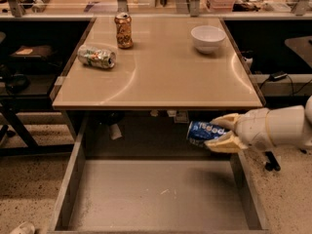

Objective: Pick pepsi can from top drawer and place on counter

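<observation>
The pepsi can (204, 131), dark blue with white lettering, lies on its side in my gripper (223, 133), whose pale fingers are shut on it from the right. The can hangs in the air above the right rear part of the open top drawer (156, 199), just below the front edge of the counter (161, 67). My white arm reaches in from the right edge of the view. The drawer's grey bottom is bare.
On the counter stand a brown-orange can (124, 30) at the back left, a crushed green-silver can (96, 56) lying on the left and a white bowl (207, 38) at the back right. Dark shelves flank the counter on both sides.
</observation>
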Action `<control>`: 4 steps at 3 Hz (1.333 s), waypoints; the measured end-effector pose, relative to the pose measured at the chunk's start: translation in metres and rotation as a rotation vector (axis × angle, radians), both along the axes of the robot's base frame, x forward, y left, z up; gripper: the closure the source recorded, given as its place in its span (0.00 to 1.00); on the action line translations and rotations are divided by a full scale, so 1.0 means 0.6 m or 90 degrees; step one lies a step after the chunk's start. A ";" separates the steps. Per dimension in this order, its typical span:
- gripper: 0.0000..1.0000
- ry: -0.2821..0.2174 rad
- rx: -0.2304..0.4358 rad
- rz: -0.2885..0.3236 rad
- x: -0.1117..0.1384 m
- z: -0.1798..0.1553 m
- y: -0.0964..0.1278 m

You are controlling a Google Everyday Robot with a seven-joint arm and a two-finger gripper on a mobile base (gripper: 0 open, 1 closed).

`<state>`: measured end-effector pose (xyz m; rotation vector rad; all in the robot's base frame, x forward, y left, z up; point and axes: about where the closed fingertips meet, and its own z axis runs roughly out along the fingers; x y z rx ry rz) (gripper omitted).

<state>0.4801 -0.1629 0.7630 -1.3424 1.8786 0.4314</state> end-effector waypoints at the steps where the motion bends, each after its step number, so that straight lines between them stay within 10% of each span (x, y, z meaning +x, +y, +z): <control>1: 1.00 -0.060 -0.037 -0.028 0.036 0.113 -0.070; 3: 1.00 -0.089 -0.043 -0.020 0.044 0.127 -0.059; 4: 1.00 -0.198 -0.060 0.013 0.077 0.226 -0.025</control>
